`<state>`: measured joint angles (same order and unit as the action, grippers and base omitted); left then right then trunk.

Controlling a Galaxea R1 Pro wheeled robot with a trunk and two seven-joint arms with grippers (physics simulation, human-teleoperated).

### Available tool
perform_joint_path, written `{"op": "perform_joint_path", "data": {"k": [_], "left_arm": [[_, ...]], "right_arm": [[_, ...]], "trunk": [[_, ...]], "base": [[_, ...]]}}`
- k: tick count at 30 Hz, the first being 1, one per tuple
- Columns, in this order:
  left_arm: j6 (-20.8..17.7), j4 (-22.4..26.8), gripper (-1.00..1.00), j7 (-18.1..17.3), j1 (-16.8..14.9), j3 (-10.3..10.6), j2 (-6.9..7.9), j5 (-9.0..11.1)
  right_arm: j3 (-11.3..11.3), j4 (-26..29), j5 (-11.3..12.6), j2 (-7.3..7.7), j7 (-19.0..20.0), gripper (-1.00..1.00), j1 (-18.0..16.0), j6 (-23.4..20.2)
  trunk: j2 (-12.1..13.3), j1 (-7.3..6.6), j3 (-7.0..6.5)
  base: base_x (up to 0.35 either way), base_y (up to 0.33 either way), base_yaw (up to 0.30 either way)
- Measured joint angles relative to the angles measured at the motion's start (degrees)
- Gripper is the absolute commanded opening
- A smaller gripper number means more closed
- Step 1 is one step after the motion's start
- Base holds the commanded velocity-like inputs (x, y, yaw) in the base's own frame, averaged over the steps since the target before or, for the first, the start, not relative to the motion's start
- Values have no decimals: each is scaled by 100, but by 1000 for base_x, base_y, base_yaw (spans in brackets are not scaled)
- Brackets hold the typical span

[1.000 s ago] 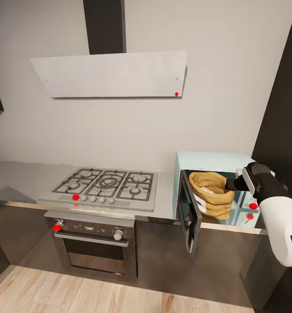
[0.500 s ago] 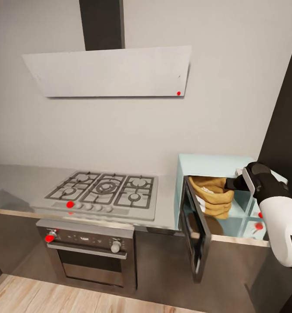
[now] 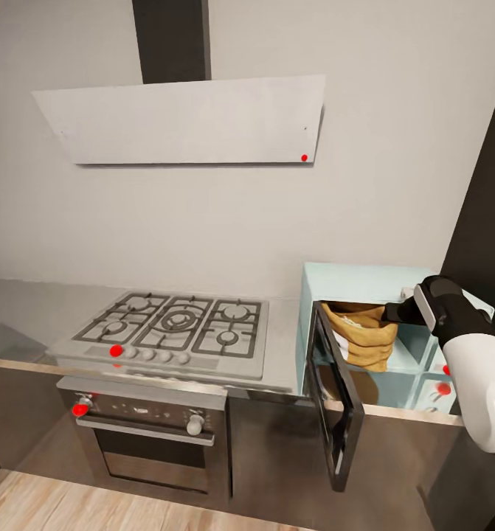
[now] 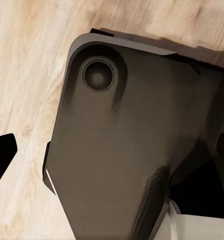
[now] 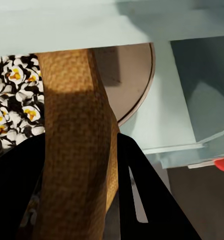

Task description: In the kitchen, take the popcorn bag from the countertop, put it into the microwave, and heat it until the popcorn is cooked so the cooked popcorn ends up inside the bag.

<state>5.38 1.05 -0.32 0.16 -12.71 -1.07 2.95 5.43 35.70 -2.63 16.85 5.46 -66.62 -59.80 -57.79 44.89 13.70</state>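
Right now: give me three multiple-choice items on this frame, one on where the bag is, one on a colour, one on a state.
1. Where is the popcorn bag?
A. On the hob
B. Inside the microwave cavity
C. On the floor

2. What colour is the microwave's casing?
A. Pale blue
B. Black
C. Red

3. What is the state of the microwave door?
A. Shut
B. Removed
C. Swung open

Answers:
1 B: the head view shows the sack within the cavity, the right gripper at its rim.
2 A: the top and walls render pale blue.
3 C: the dark glass door stands out from the front over the cabinets.
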Motion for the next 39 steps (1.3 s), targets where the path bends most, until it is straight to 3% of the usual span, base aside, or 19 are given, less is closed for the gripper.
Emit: {"op": "perform_joint_path", "data": {"k": [5, 7, 39], "left_arm": [[0, 0, 100, 0, 0, 8, -5, 0], [0, 1, 100, 0, 0, 8, -5, 0], [0, 1, 100, 0, 1, 6, -3, 0]], "right_arm": [[27, 10, -94, -5, 79, -100, 0, 0], [137, -22, -132, -4, 99, -100, 0, 0], [151, -67, -34, -5, 77, -100, -1, -1]], "trunk": [[0, 0, 0], [0, 0, 0], [0, 0, 0]], "base": [[0, 0, 0], [107, 0, 0], [52, 0, 0]]}}
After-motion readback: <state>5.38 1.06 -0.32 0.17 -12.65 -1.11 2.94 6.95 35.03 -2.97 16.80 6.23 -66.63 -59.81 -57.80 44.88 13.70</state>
